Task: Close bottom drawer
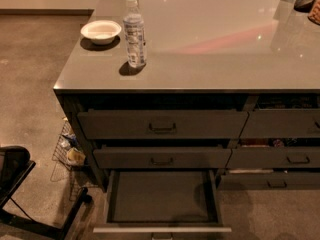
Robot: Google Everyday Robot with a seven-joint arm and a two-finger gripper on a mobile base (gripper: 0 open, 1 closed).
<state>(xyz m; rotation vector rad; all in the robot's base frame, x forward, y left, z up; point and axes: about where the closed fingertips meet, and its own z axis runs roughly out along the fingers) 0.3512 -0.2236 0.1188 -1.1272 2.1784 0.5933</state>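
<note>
The bottom drawer (161, 198) is pulled out wide from the base of the cabinet. It is shallow and dark grey, with a flat, empty floor and a pale front rim (162, 229) near the bottom edge of the view. Above it, two wide drawer fronts (162, 124) with dark pull handles stand nearly shut. My gripper (17, 171) is out of view below the bottom edge. It is low over the floor, at the front of the drawer and pushing it shut.
A white bowl (100, 31) and a clear water bottle (134, 32) stand on the grey countertop (215, 44) near its left corner. A narrower drawer stack (280, 156) is on the right. A wire basket (67, 146) with items sits on the floor left of the cabinet.
</note>
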